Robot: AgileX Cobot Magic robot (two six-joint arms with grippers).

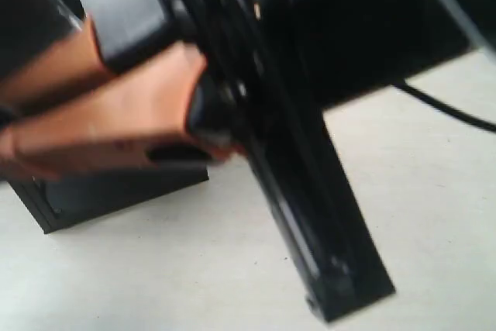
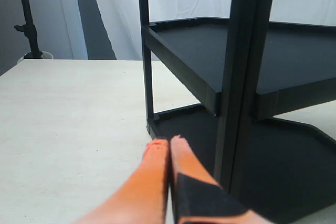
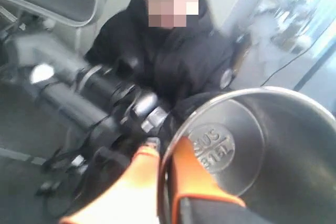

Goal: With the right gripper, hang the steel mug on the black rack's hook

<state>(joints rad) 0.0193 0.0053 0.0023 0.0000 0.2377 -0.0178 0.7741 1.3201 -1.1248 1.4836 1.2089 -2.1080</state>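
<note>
The steel mug (image 3: 262, 145) fills the right wrist view, its open mouth facing the camera and a stamp on its inner bottom. My right gripper (image 3: 163, 148) is shut on its rim, one orange finger inside and one outside. The handle is hidden. The black rack (image 2: 294, 61) stands on the table just beyond my left gripper (image 2: 168, 141), whose fingers are pressed together with nothing between them, near the lower tray's corner. In the exterior view, blurred orange fingers (image 1: 101, 125) hang close to the camera in front of a rack post (image 1: 310, 191); they are my right gripper's. No hook shows.
The pale table (image 2: 68, 119) stretches out on the open side of the rack. A black cable (image 1: 449, 110) lies across the table at the right. A person in black (image 3: 168, 51) and another arm's hardware (image 3: 105, 93) are behind the mug. A dark stand (image 2: 26, 19) rises past the table's far edge.
</note>
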